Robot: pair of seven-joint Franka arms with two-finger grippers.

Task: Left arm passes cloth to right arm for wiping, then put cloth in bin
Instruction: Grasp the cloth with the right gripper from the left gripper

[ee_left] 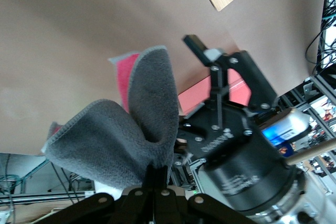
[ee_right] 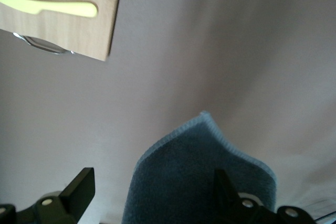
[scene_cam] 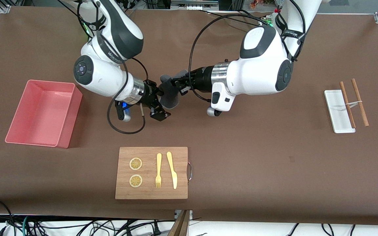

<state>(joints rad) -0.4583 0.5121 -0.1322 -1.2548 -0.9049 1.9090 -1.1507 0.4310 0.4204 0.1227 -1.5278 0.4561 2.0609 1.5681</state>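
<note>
Nearest the front camera lies the wooden board [scene_cam: 152, 173], carrying two lemon slices [scene_cam: 136, 164], a yellow fork [scene_cam: 158, 170] and a yellow knife [scene_cam: 172, 169].

Farther from the camera than the board, up in the air over the bare brown table [scene_cam: 241, 157], hangs the cloth [scene_cam: 170, 92], a dark grey fuzzy piece folded over on itself. The left end effector [scene_cam: 178, 84] is clamped on one edge of it, its fingers pressed together on the fabric; in the left wrist view the cloth [ee_left: 137, 129] fans out from those fingers in two floppy lobes. The right end effector [scene_cam: 159, 103] is just beside the cloth with its fingers spread wide; in the right wrist view the cloth [ee_right: 202, 182] sits between the two fingers [ee_right: 79, 187], and I cannot tell whether it touches either of them. The two arms meet tip to tip over the middle of the table.

From the board toward the right arm's end of the table stands the bin [scene_cam: 43, 113], a salmon-pink tub. From the board toward the left arm's end, well apart, lies a flat white tray [scene_cam: 338, 111] with two brown sticks [scene_cam: 359, 102], one across the tray and one just beside it.
</note>
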